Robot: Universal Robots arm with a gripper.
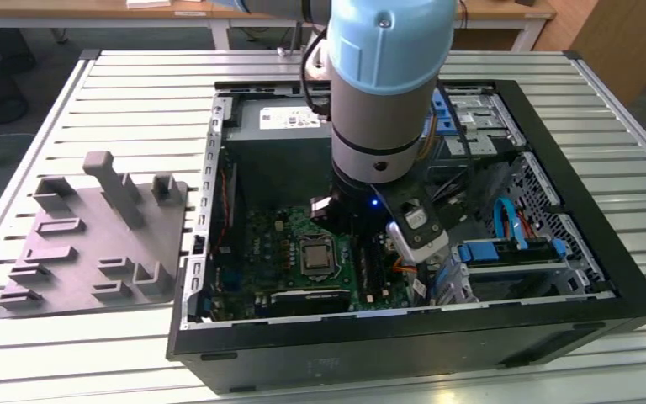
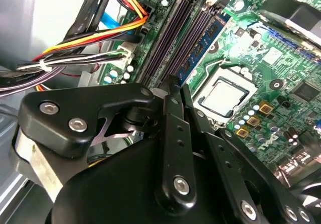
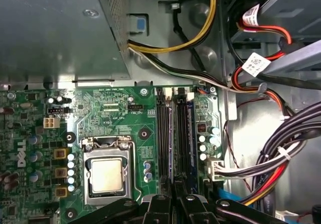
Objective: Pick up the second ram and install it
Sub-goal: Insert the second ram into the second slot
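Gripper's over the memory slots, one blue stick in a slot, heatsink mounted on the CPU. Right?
Not the heatsink: the first wrist view shows the CPU bare in its socket. The gripper is over the memory slots, with the blue stick in one.

Even, cool overhead light falls on the slatted worktop [image 1: 76, 353] in the exterior view, while the inside of the computer case [image 1: 592, 252] lies in deep shadow under the arm [image 1: 385, 93]. In the second wrist view the hand [image 2: 173, 91] is close, dark and soft, the motherboard [image 2: 281, 88] brightly lit. The processor socket [image 3: 106, 176] shows mild glare in the first wrist view.
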